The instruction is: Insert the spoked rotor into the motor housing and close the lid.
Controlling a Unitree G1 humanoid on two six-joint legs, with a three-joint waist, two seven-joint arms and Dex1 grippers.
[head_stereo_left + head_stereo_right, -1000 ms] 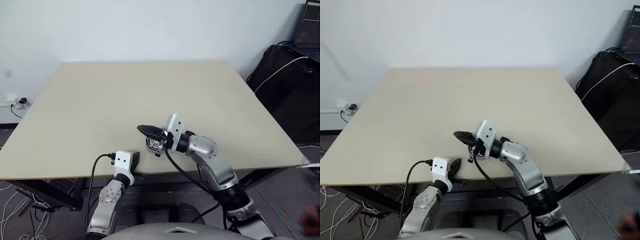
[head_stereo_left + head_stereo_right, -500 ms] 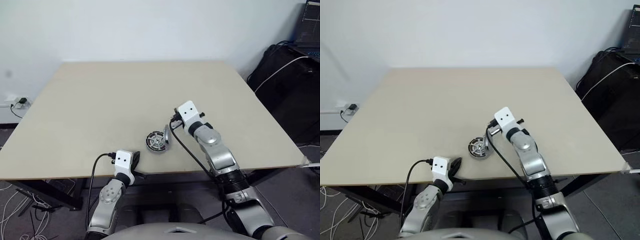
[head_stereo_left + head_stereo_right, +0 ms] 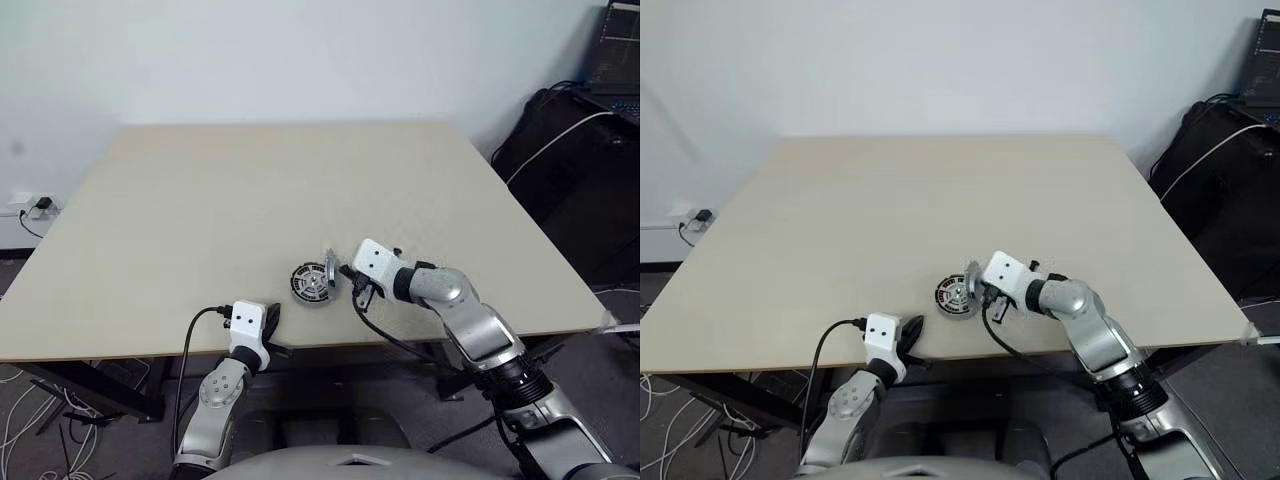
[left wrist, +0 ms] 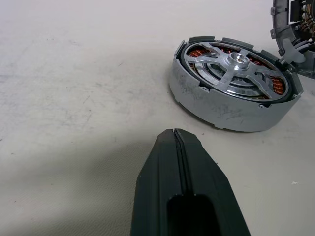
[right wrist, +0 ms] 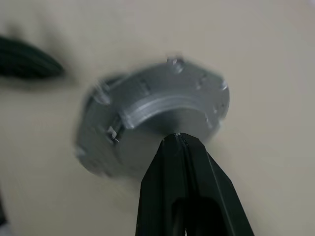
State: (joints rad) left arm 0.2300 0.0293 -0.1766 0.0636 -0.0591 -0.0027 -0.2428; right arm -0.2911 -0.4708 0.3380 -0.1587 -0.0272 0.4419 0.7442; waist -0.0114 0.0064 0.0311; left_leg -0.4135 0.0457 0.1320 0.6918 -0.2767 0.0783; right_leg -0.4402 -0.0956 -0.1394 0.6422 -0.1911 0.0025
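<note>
Already seated: rotor in housing, lid propped at its edge

Near the front edge of the pale beige surface [image 3: 200,200], the motor housing [image 4: 231,110] sits flat, a short grey metal cup with copper windings showing through the gaps. The spoked rotor [image 4: 239,64] lies inside it, silver spokes and hub facing up. The lid [image 3: 331,271] stands tilted on edge against the housing's right side, not closed over it; in the right wrist view its smooth grey back fills the space just past the fingertips.

The right gripper [image 5: 178,138] has its two black fingers pressed together, their tips at or just short of the lid's back; contact cannot be told. The left gripper [image 4: 175,136] rests low at the surface's front edge, fingers together and empty, pointing toward the housing and well short of it.

The surface carries faint scuffs and specks. Behind it is a plain white wall [image 3: 300,60]. A wall socket [image 3: 30,203] with a plug sits to the left, a black bag [image 3: 570,170] with a white cable to the right, and loose cables on the floor [image 3: 20,420].
</note>
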